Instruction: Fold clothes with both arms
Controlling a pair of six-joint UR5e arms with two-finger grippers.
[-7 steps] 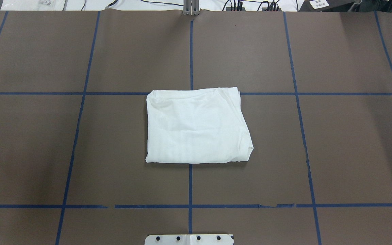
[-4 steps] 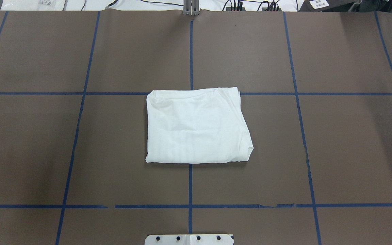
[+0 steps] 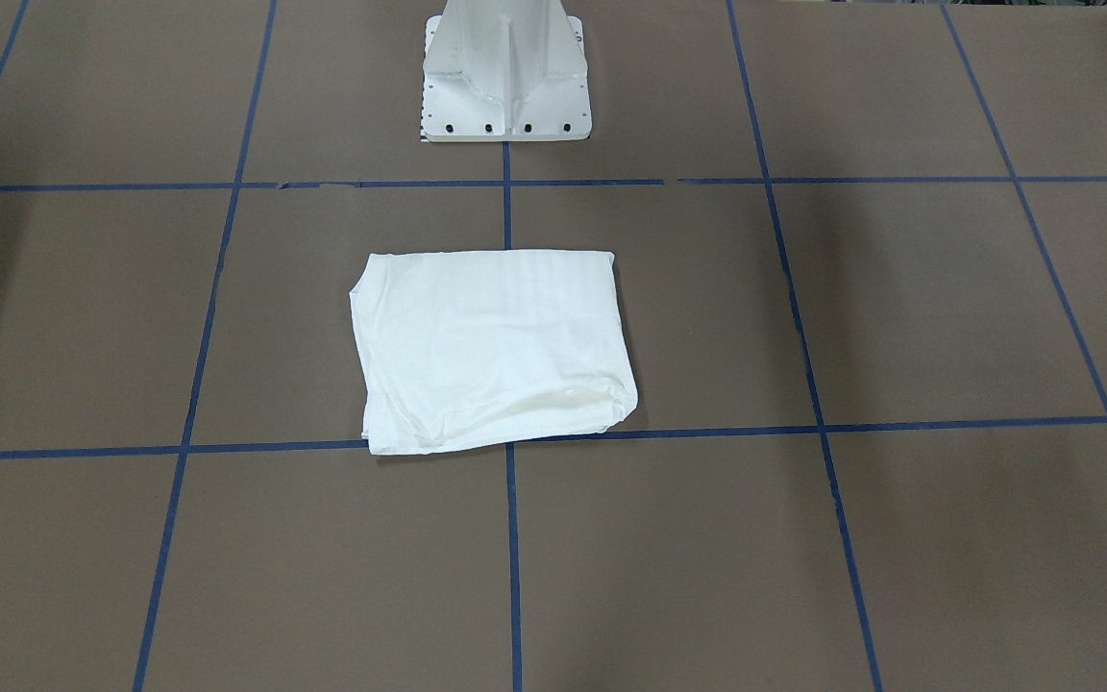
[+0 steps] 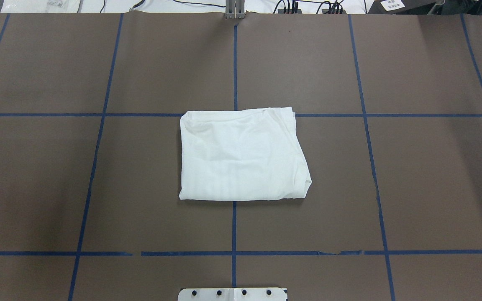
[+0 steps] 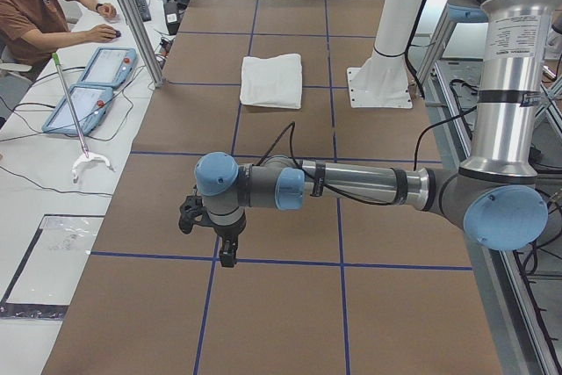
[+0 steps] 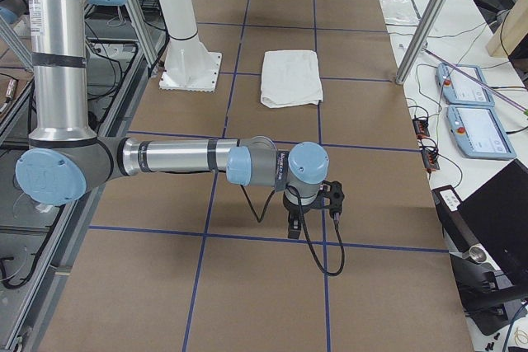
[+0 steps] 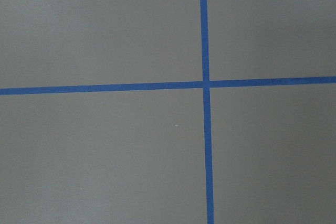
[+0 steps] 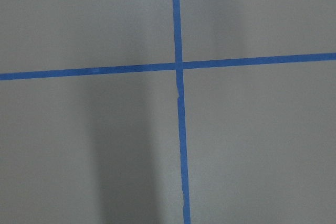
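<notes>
We see the shirt (image 4: 241, 154) folded into a rectangle at the centre of the overhead view, long axis left-right, well apart from the left gripper (image 5: 227, 250) and right gripper (image 6: 294, 225), neither clearly nearer, and we cannot tell how wide either's jaws stand.

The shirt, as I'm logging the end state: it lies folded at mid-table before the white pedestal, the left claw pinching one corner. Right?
No. The shirt does lie folded at mid-table before the white pedestal, but no claw touches it. The overhead exterior view shows it alone, and in the exterior left view the left claw hangs far off.
</notes>
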